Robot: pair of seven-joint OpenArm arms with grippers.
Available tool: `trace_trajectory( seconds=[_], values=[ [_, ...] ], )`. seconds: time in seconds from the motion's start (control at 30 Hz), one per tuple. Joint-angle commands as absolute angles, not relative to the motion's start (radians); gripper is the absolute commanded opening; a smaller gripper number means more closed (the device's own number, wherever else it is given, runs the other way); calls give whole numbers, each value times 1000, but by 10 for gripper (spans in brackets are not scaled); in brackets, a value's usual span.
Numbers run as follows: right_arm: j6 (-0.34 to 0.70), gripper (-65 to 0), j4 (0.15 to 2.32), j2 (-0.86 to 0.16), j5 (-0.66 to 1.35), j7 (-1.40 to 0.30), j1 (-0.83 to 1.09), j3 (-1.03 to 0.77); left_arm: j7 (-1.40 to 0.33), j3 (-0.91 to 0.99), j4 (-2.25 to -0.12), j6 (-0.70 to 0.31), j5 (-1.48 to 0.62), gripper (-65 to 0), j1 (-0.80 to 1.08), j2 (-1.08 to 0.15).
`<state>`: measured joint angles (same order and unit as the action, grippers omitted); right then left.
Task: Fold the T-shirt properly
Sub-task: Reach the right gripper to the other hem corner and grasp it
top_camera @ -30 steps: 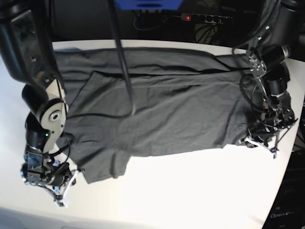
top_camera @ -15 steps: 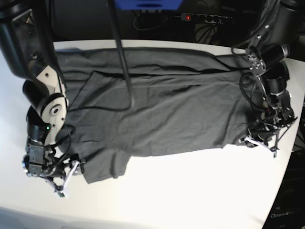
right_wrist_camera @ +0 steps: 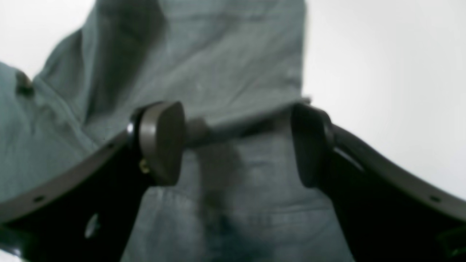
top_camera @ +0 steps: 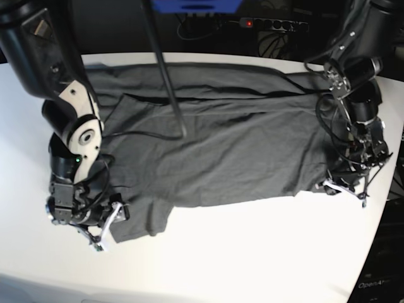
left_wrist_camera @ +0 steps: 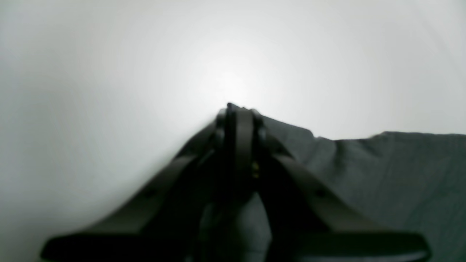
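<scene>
The dark grey T-shirt lies spread flat across the white table, with one sleeve at the front left. My right gripper is open at that sleeve. In the right wrist view the gripper has its pads either side of the sleeve hem, with the T-shirt under them. My left gripper is at the shirt's front right corner. In the left wrist view the gripper is shut, and the T-shirt fabric rises up to its tips.
A black pole or cable hangs down over the middle of the shirt. A power strip and cables lie behind the table. The table's right edge runs close to my left gripper.
My right arm has moved right and slightly down, bringing its open gripper from off the shirt to the front left sleeve. The left arm has hardly moved.
</scene>
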<state>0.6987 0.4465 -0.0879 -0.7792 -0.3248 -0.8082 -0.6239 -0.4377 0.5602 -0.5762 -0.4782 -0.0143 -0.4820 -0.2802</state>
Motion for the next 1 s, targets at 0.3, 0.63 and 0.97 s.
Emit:
trace_trajectory(
  seconds=[0.3, 0.63, 0.97],
  values=[
    [698, -200, 461, -101, -768, -259, -851, -547, -567, 555, -561, -463, 58, -626, -464, -262],
    [698, -200, 463, -133, -768, -202, -831, -492, -567, 555, -561, -463, 58, -626, -464, -249],
    [698, -200, 463, -136, -769, -147, -831, -450, -567, 555, -561, -463, 58, -626, -466, -236]
  ],
)
